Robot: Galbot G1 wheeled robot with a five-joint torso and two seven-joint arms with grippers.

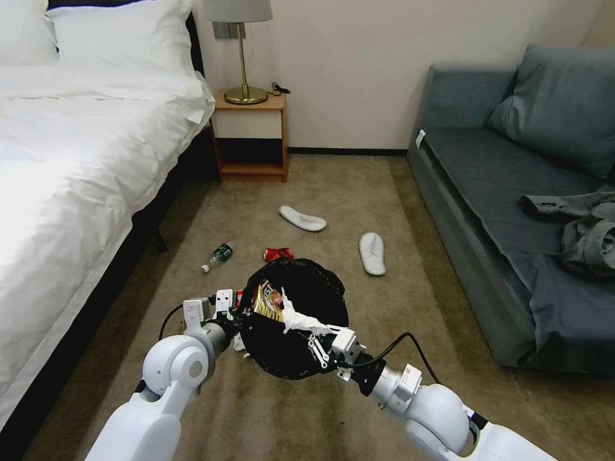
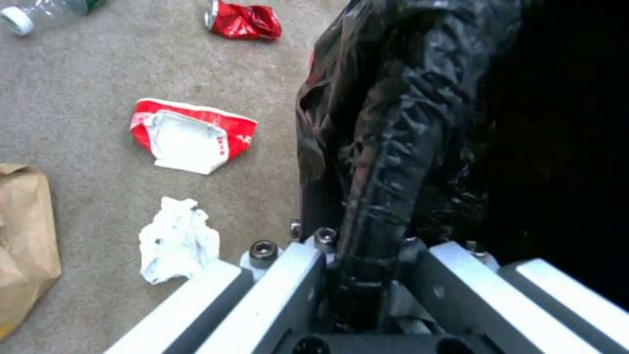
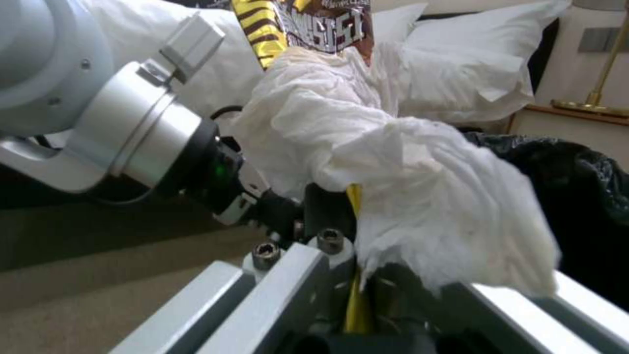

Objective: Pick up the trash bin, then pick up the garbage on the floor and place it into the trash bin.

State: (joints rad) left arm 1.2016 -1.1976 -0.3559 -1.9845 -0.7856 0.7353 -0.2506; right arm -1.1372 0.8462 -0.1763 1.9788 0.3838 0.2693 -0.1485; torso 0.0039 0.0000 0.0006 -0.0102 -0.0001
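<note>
Trash bin (image 1: 301, 320), black bag liner, held off the carpet (image 1: 384, 192) in front of the robot, mouth tilted toward the camera. Left tool (image 1: 240, 314) clamped on the bin's rim on the bin's left side; in the left wrist view the crinkled liner (image 2: 386, 147) runs straight down between the closed fingers (image 2: 288, 290).

Right tool (image 1: 320, 342) at the bin's near-right rim, clenched on a crumpled white tissue (image 1: 301, 320) together with a yellow-brown snack wrapper (image 1: 268, 299). Both sit over the bin's mouth. Right wrist view: the tissue (image 3: 406, 187) bulges out past the fingers (image 3: 288, 295), the wrapper (image 3: 308, 24) sticks up behind it, a yellow edge pinched between the fingers.

Garbage on the carpet around the bin:
- crushed red can (image 1: 278, 254) just beyond the bin's far rim
- small clear bottle, green label (image 1: 218, 256), beyond the bin and to its left, near the bed (image 1: 64, 192)
- red-and-white wrapper (image 2: 190, 140), white tissue (image 2: 177, 241), brown paper bag (image 2: 23, 236), all on the floor left of the bin, seen from the left wrist
- two white slippers: one (image 1: 302, 218) beyond the can, the other (image 1: 372, 253) beyond the bin to its right, near the sofa (image 1: 512, 224)
</note>
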